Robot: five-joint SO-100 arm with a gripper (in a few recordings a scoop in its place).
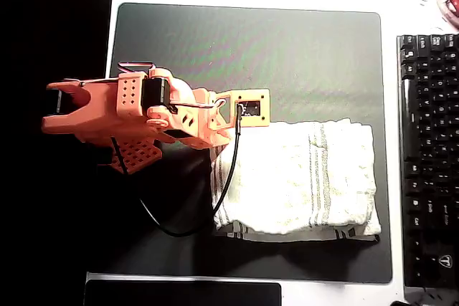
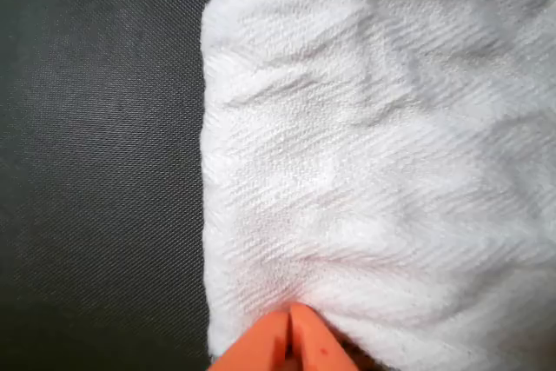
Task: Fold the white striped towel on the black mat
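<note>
Orange claw [image 2: 289,345] tips together, cropped, over white striped towel [image 2: 382,154], black mat [image 2: 95,162]

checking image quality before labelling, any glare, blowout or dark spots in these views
Overhead view: the towel is nearly blown out, the mat shows a faint rainbow sheen, and the left edge falls to black. Wrist view: the towel is fairly evenly lit, and its weave stays sharp; the tool tips look closed.

The arm [image 1: 136,116] is made of orange plastic, with perforated panels and black motor blocks set into it. A thin black cable [image 1: 215,202] is looped from its square camera mount [image 1: 247,109]. Two pointed orange fingertips [image 2: 308,345] are seen in the wrist view.
</note>
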